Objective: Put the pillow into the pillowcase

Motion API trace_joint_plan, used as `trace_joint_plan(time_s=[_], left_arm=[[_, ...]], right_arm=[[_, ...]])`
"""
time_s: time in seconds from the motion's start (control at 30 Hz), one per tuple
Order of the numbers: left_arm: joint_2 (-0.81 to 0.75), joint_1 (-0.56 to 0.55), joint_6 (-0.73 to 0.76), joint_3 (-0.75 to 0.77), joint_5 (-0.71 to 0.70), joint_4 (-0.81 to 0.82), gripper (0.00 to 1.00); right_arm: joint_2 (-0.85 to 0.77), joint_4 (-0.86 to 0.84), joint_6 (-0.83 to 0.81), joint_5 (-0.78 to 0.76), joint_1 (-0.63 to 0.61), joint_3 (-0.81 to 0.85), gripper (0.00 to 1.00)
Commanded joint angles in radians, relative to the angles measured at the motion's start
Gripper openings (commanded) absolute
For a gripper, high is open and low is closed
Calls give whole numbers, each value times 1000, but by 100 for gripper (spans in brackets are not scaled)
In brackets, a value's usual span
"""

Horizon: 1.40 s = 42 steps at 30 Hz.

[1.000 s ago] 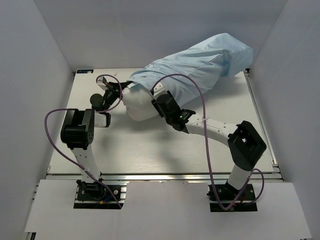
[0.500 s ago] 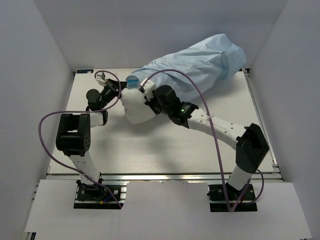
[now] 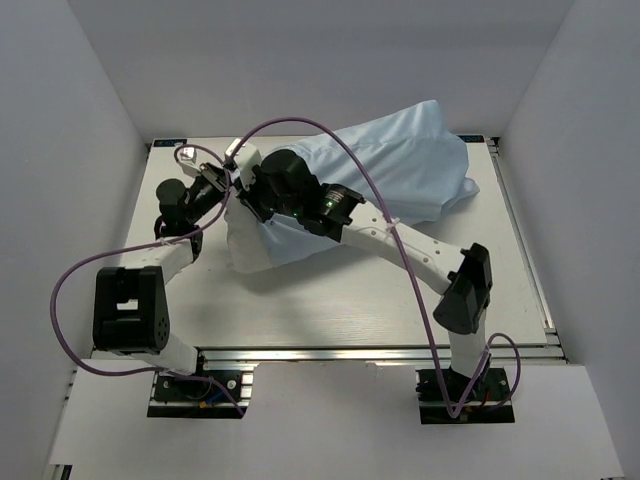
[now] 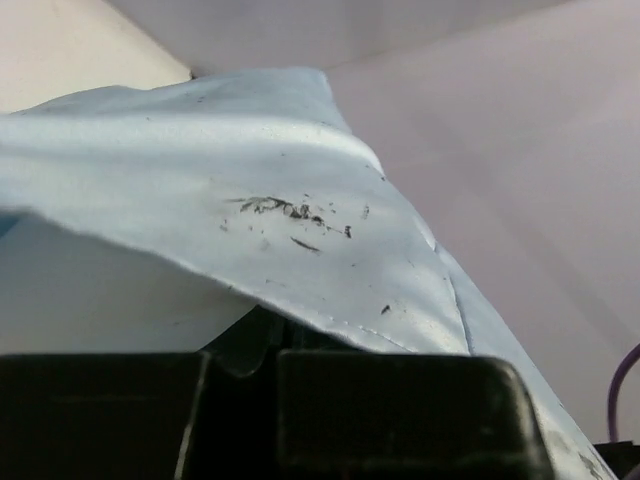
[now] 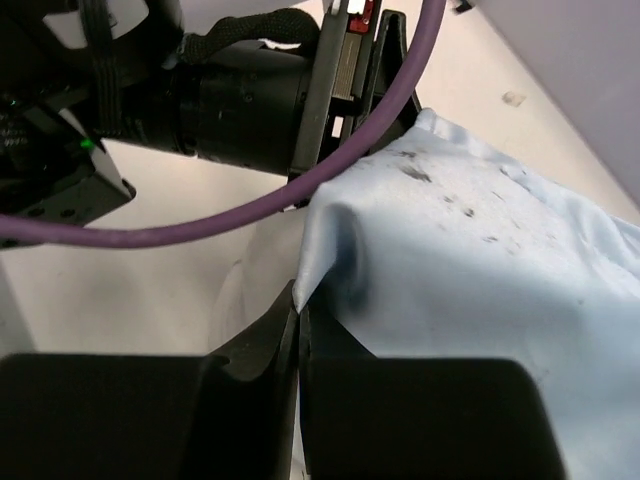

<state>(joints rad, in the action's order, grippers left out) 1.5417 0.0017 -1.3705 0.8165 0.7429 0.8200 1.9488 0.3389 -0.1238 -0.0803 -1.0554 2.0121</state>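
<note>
Nearest us, the pillow [image 3: 248,250] pokes its bare white end out onto the table [image 3: 350,300]. Just behind it, our right gripper [image 5: 299,305] and left gripper [image 4: 262,338] each pinch the hem of the pillowcase [image 3: 400,170], which bulges toward the far right corner.

Lab test cell: plain white walls [image 3: 300,60] enclosing a metal-framed table [image 3: 330,300].

Most of the pillow [image 3: 245,250] hidden inside the pillowcase [image 3: 400,170] (far end); left pincer [image 4: 262,325] tips buried.
</note>
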Motion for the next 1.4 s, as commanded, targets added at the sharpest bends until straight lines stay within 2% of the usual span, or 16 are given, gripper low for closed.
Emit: trace_joint_plan(time_s=[0.0, 0.03, 0.07, 0.1, 0.13, 0.17, 0.3, 0.37, 0.5, 0.63, 0.8, 0.87, 1.03, 1.13, 1.2, 1.37], left_arm=[[-52, -52, 114, -82, 124, -108, 7], [-66, -51, 132, -88, 119, -154, 23], [-83, -51, 178, -82, 119, -223, 50], [-83, -51, 209, -67, 121, -223, 50], [-100, -48, 249, -44, 125, -334, 84], [-110, -46, 348, -12, 121, -402, 98], [-152, -45, 657, 247, 46, -886, 98], [-172, -45, 770, 320, -18, -994, 98], [-204, -45, 869, 430, -140, -1195, 98], [-258, -45, 912, 432, -208, -1275, 98], [-394, -51, 900, 353, -125, -1406, 98], [-463, -57, 892, 261, -128, -1473, 98], [-751, -60, 799, -9, -105, -1477, 98], [-804, -62, 740, -143, -85, -1408, 98], [-798, -68, 705, -206, -71, -1296, 98], [-625, -152, 706, -237, -76, -1098, 98]], right_arm=[[-147, -239, 38, 65, -17, -61, 0], [-165, -241, 38, 45, -15, -122, 0], [-198, -259, 26, 21, -3, -157, 0], [-215, -274, 27, 20, 9, -195, 0], [-231, -284, 35, 11, 27, -254, 0], [-246, -275, 44, 14, 47, -265, 0], [-267, -252, 61, 57, 174, -291, 0], [-271, -239, 69, 71, 207, -294, 0], [-275, -233, 55, 117, 259, -314, 0], [-271, -236, 47, 134, 290, -343, 0], [-258, -227, 35, 168, 307, -358, 0], [-251, -222, 38, 180, 308, -357, 0], [-200, -198, 46, 206, 308, -288, 0], [-166, -176, 55, 240, 304, -228, 0], [-157, -163, 65, 258, 291, -210, 0], [-165, -163, 75, 263, 224, -211, 0]])
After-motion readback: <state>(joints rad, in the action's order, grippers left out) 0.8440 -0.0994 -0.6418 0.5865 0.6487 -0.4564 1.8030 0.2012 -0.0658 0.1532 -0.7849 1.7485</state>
